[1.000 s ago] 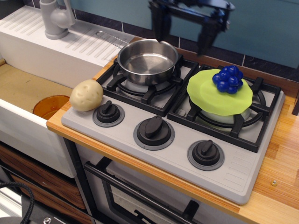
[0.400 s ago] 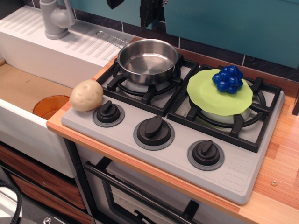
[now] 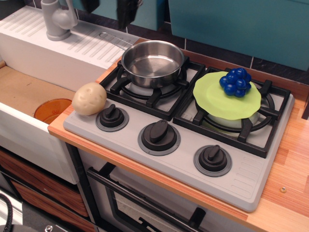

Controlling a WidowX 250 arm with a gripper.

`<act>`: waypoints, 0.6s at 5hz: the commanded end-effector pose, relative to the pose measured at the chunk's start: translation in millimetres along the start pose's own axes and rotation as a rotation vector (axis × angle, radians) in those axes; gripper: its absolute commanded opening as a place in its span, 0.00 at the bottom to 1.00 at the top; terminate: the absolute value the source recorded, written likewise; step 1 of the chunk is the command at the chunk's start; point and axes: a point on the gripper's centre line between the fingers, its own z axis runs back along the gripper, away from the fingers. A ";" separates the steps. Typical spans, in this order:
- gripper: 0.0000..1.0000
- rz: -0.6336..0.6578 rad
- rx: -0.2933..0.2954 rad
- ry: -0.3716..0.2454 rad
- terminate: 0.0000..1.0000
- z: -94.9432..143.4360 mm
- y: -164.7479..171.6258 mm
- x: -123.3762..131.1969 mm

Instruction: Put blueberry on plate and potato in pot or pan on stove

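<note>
- Blueberry [image 3: 235,82] first: a bumpy cluster of glossy deep-blue balls, sitting on the far right part of the plate [image 3: 219,104].
- That plate is flat, round, lime-green plastic with a matte look, lying across the right burner grate of the stove [image 3: 241,186].
- Over to the potato [image 3: 89,98]: smooth, beige, egg-shaped, a few dark dimples, resting on the stove's front left corner, just beside the leftmost knob [image 3: 112,117].
- And the pan [image 3: 152,63]: shiny stainless steel, round, low straight sides, empty inside, on the left black grate, its thin metal handle reaching back left over the drainboard [image 3: 72,41].
- Stove body is plain grey plastic with three round black knobs in a row along the front.
- Up at the top edge, the tool [image 3: 108,7] shows only as two dark fingertips set apart, nothing between them, well above the pan and to its left.
- Worktop [image 3: 289,159] is pale wood grain, running round the stove.
- To the left, a white ribbed drainboard, a grey tap [image 3: 57,19], and an orange cup [image 3: 52,110] down in the sink.
- Behind, a teal wall above a dark tile strip.
</note>
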 end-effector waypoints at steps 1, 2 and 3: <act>1.00 0.111 -0.029 -0.032 0.00 -19.9 0.7 -34.3; 1.00 0.107 -0.042 -0.045 0.00 -28.2 4.2 -46.4; 1.00 0.107 -0.042 -0.045 0.00 -28.2 4.2 -46.4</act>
